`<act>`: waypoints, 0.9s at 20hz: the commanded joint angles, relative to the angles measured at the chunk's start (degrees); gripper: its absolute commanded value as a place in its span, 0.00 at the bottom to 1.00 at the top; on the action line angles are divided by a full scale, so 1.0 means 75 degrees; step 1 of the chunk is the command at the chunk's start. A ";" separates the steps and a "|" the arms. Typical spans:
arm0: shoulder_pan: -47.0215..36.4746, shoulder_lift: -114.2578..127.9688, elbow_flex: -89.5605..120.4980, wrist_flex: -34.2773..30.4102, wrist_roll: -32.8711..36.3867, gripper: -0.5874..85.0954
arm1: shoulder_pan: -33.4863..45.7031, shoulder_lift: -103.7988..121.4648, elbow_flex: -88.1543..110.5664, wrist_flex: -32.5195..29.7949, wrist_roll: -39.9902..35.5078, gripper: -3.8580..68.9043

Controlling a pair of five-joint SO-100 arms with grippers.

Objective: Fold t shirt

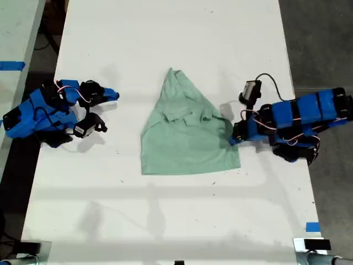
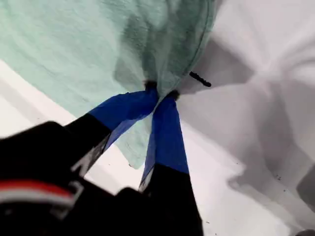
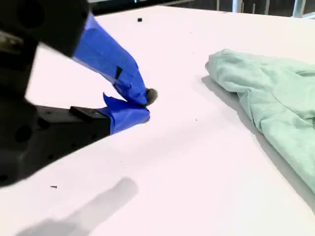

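The pale mint-green t shirt lies wrinkled and partly folded on the middle of the white table, coming to a point at its far end. My first gripper reaches in from the exterior view's right and is shut on the shirt's edge; its blue fingertips pinch a fold of cloth, gripper. My second gripper rests at the exterior view's left, well apart from the shirt. Its blue tips are together with nothing between them, gripper.
Blue tape marks sit at the table's edge at the exterior view's lower right and on the neighbouring surface at upper left. A small black speck lies on the table by the shirt. Dark floor borders the table at the exterior view's right.
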 commanded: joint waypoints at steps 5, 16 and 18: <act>-0.0070 0.0035 0.0059 -0.0012 0.0059 0.00 | 0.0516 0.3621 -0.0762 0.1066 -0.1195 0.05; -0.0082 0.0035 0.0070 -0.0012 0.0047 0.00 | -0.0586 -0.6105 -0.8520 0.0094 -0.2930 0.05; -0.0082 0.0035 0.0070 -0.0012 0.0059 0.00 | -0.0727 -0.8109 -1.1168 0.1137 -0.3234 0.06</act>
